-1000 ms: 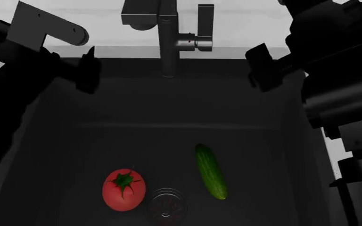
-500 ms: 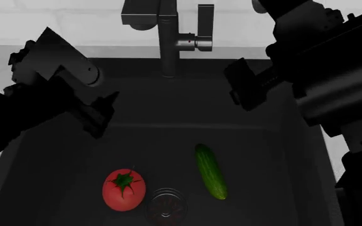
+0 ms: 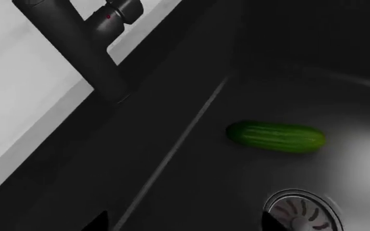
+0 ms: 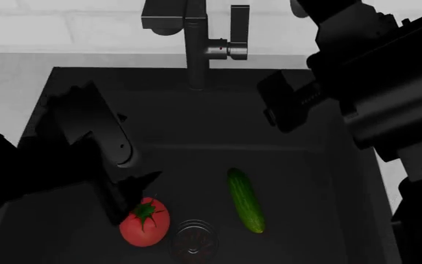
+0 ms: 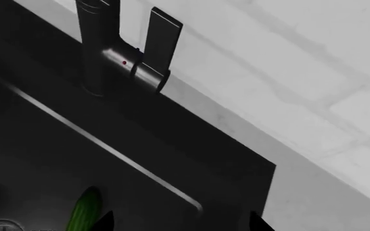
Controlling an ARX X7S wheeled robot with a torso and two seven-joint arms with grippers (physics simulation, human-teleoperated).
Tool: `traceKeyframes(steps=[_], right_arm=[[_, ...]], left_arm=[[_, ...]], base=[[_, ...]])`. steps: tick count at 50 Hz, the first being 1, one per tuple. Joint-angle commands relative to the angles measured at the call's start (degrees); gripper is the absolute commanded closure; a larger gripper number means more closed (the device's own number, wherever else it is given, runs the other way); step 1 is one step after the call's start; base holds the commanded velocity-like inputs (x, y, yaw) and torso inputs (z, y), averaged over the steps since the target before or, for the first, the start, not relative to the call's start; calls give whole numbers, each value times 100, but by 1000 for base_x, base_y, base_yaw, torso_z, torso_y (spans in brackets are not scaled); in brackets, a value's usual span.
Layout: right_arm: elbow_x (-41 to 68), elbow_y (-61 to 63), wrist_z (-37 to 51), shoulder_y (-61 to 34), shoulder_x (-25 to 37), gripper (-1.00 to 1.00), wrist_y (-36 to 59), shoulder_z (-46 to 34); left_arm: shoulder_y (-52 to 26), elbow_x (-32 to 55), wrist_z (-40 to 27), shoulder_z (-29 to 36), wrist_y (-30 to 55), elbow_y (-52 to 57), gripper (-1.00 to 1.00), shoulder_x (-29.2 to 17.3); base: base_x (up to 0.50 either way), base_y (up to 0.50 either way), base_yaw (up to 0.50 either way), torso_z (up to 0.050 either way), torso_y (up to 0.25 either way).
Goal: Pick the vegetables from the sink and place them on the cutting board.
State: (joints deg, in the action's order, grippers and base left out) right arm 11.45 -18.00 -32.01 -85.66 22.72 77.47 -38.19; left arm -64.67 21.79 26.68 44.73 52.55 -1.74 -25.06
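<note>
A red tomato (image 4: 146,224) with a green stem star lies on the sink (image 4: 299,181) floor, left of the round drain (image 4: 193,237). A dark green cucumber (image 4: 245,199) lies to the drain's right, and the left wrist view has this cucumber (image 3: 276,137) too. My left gripper (image 4: 132,197) hangs open just above and left of the tomato, with nothing between its fingertips (image 3: 98,222). My right gripper (image 4: 274,107) is open, high over the basin's back right, far from the cucumber (image 5: 85,209). The cutting board is out of view.
The dark faucet (image 4: 195,47) with its side handle (image 4: 239,33) stands at the back rim, above the middle of the basin. Grey countertop (image 4: 13,82) borders the sink on the left, and a light tiled wall runs behind. The right arm's bulk overhangs the sink's right wall.
My left arm has dropped from the back left rim down into the basin, stopping beside the tomato. The right gripper has shifted a little left and lower. Both vegetables lie where they were.
</note>
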Motion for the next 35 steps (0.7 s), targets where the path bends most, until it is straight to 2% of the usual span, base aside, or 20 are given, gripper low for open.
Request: traceKeyframes(steps=[1,5,18,35], right_arm=[[-12,174,-112,90,-63,-100,106,191],[3,232,-114,101,-53,-100,152,174],[33,325,-40,206,-38,-100,212,246],[75,369,-20,282,-75,-100,217,200]], left_arm=[[147,310,458,-67,448,818,-100,-103],[210,351,495,-90,380,810,-100,-130],[485,218,617,397,277,1031,-100,-295],[652,57,480,490,48,301,-100,-101]], base=[[26,0,4,0,0],[26,0,3,0,0],[27,0,3,0,0],[27,0,4,0,0]])
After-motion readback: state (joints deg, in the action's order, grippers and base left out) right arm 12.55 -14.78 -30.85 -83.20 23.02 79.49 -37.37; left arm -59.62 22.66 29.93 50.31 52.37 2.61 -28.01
